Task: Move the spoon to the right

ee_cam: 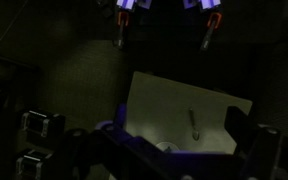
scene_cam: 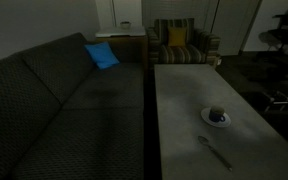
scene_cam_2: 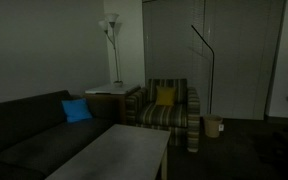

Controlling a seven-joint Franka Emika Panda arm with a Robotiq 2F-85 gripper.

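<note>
The slender metal spoon (scene_cam: 217, 152) lies flat on the pale grey table (scene_cam: 184, 100), near its front end, handle pointing toward the front edge. In the wrist view the spoon (ee_cam: 194, 123) shows as a thin dark line on the table top. A small white saucer (scene_cam: 216, 117) with a dark round item sits just behind it; in the wrist view only an edge of the saucer (ee_cam: 166, 149) shows. My gripper (ee_cam: 177, 128) is open and empty, its dark fingers wide apart, high above the table. I cannot make it out in either exterior view.
A dark sofa (scene_cam: 54, 100) with a blue cushion (scene_cam: 101, 55) runs along one side of the table. A striped armchair (scene_cam_2: 167, 110) with a yellow cushion stands at the far end, and floor lamps (scene_cam_2: 111, 45) stand behind. The room is very dim.
</note>
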